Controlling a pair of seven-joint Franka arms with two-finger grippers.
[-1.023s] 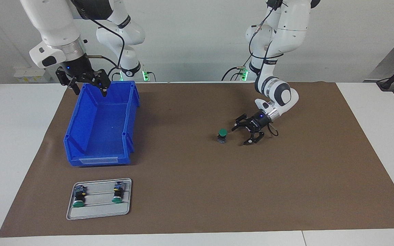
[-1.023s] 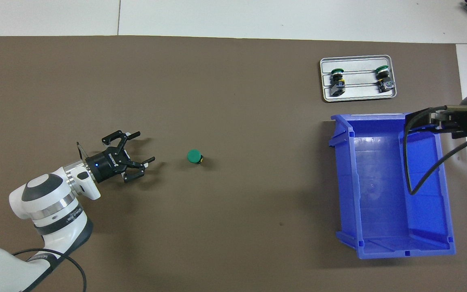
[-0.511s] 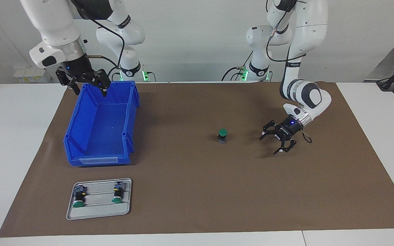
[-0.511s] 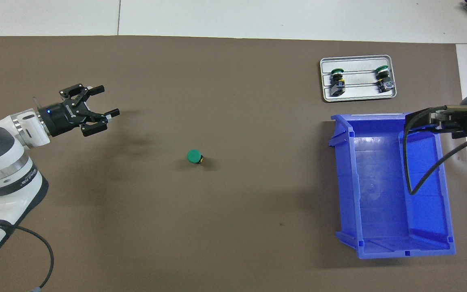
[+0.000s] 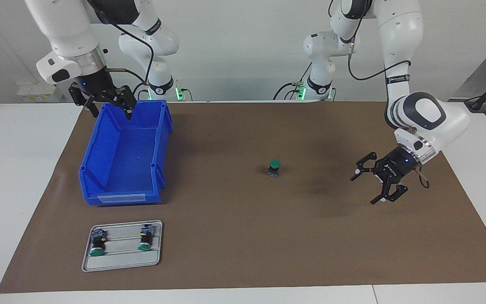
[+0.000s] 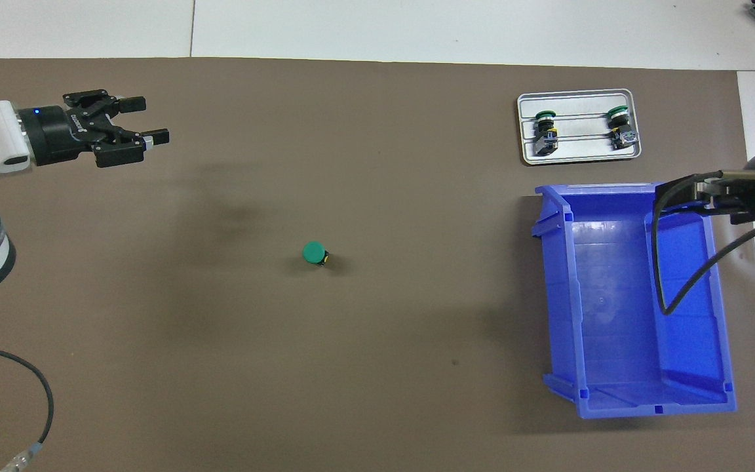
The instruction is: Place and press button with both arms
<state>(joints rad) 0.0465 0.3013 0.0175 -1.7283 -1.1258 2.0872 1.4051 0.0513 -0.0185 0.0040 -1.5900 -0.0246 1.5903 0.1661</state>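
The button [image 5: 274, 167] [image 6: 314, 253] stands upright on the brown mat [image 5: 243, 236], green cap up, with nothing touching it. My left gripper [image 5: 364, 187] [image 6: 151, 120] hangs over the mat toward the left arm's end of the table, well apart from the button. It is open and holds nothing. My right gripper [image 5: 112, 112] waits over the rim of the blue bin [image 5: 122, 196] at the end farthest from the robots, open and empty. In the overhead view only its dark body [image 6: 748, 190] and cable show at the bin's edge.
The blue bin [image 6: 639, 410] has nothing in it. A grey tray [image 5: 120, 258] [image 6: 580, 151] lies beside it, farther from the robots, with two more green-capped buttons [image 5: 96, 247] [image 5: 144, 241] lying on their sides. White table borders the mat.
My left gripper has pulled back from beside the button toward the left arm's end of the table and risen, staying open. The button and the right arm have not moved.
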